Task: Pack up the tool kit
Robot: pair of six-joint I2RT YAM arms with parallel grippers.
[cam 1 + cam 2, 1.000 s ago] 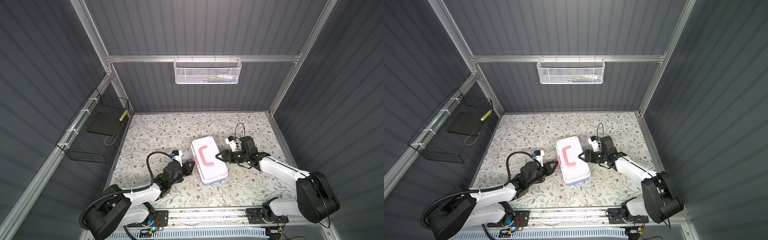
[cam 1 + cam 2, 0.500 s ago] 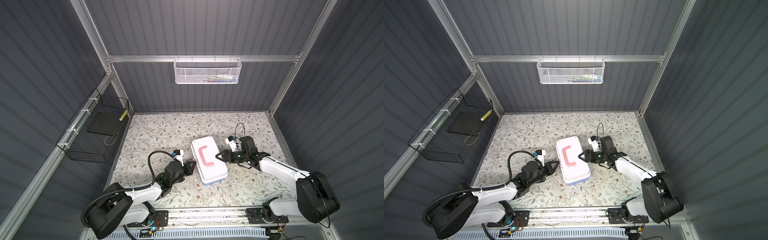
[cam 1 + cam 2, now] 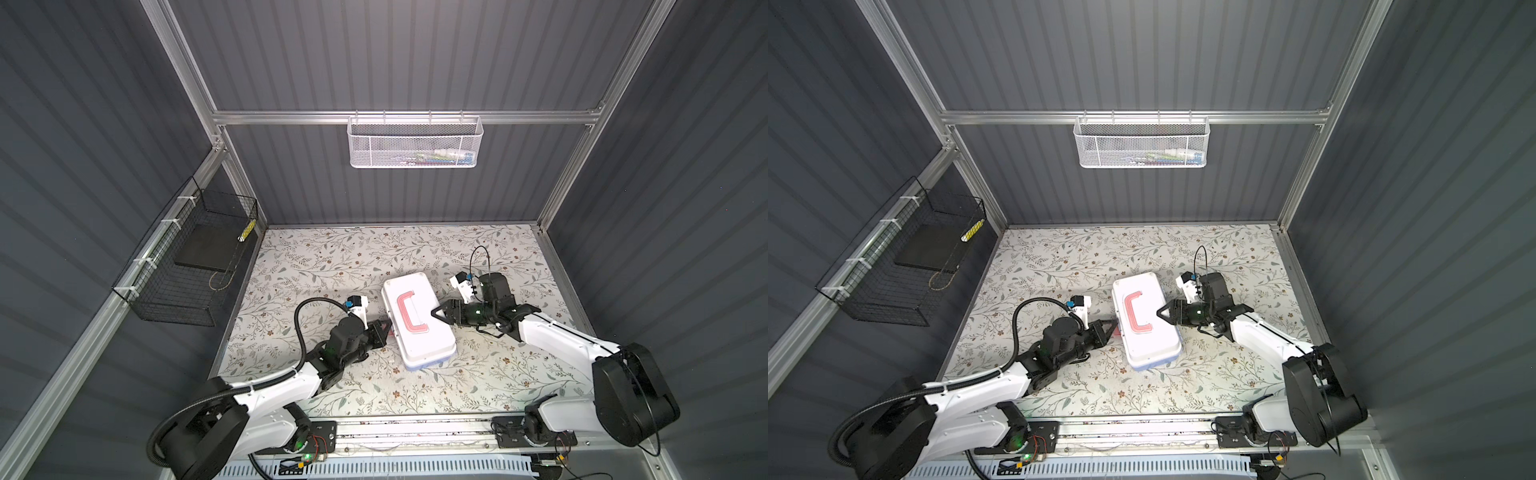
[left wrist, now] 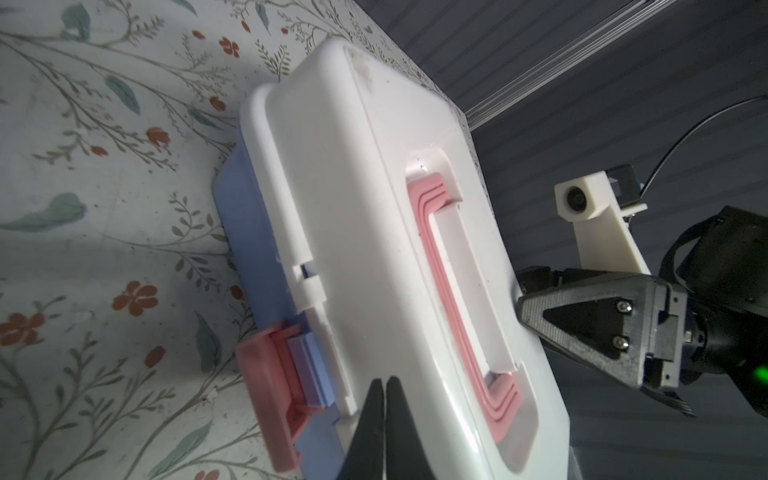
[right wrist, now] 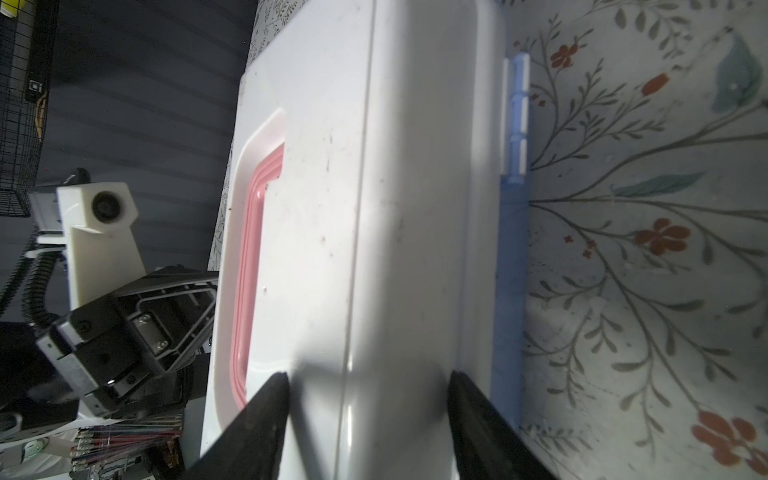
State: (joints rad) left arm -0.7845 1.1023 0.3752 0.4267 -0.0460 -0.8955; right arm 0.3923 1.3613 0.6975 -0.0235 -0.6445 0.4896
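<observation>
The tool kit (image 3: 417, 332) (image 3: 1147, 332) lies flat mid-table with its white lid down on the light-blue base and its pink handle (image 3: 409, 316) folded into the lid. My left gripper (image 3: 387, 326) (image 4: 384, 380) is shut and empty. Its tips touch the lid's left rim beside the pink latch (image 4: 270, 399), which sticks out from the base. My right gripper (image 3: 435, 312) (image 5: 368, 376) is open at the box's right side. One finger rests on the lid top near the handle, the other low by the hinge edge. No loose tools show.
A white mesh basket (image 3: 415, 143) with a few items hangs on the back rail. A black wire basket (image 3: 191, 257) holding a dark slab is fixed to the left wall. The floral table cover (image 3: 332, 257) is walled at the back and on both sides.
My left gripper has shifted slightly at the box's left rim and stays shut. The right gripper and the box have not moved.
</observation>
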